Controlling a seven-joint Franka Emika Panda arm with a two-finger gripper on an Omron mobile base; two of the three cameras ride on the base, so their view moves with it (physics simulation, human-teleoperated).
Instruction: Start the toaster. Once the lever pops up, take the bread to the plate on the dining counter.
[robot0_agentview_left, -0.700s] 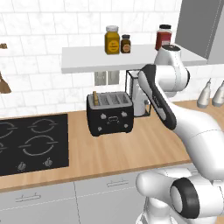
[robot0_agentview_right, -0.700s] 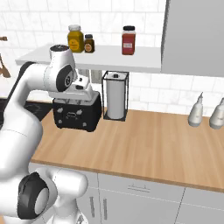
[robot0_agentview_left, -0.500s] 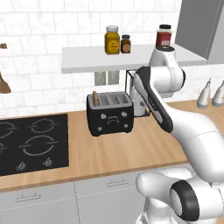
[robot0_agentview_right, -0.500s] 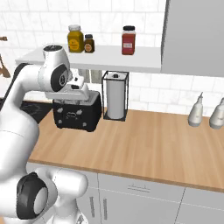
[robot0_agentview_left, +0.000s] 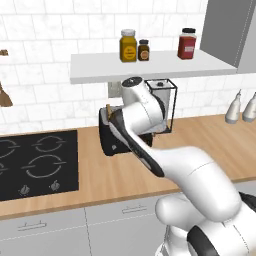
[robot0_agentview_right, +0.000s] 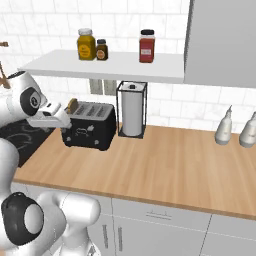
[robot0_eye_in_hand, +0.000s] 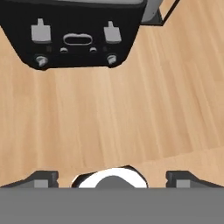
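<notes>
No readable text, label, brand or number on anything in view.

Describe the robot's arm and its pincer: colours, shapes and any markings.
The arm is built of glossy white, rounded segments with dark grey to black joint bands and round dark caps, one showing at the base in the right base view. A black strip runs along the forearm. The pincer ends in two small dark grey finger tips. No cables or markings can be made out.
</notes>
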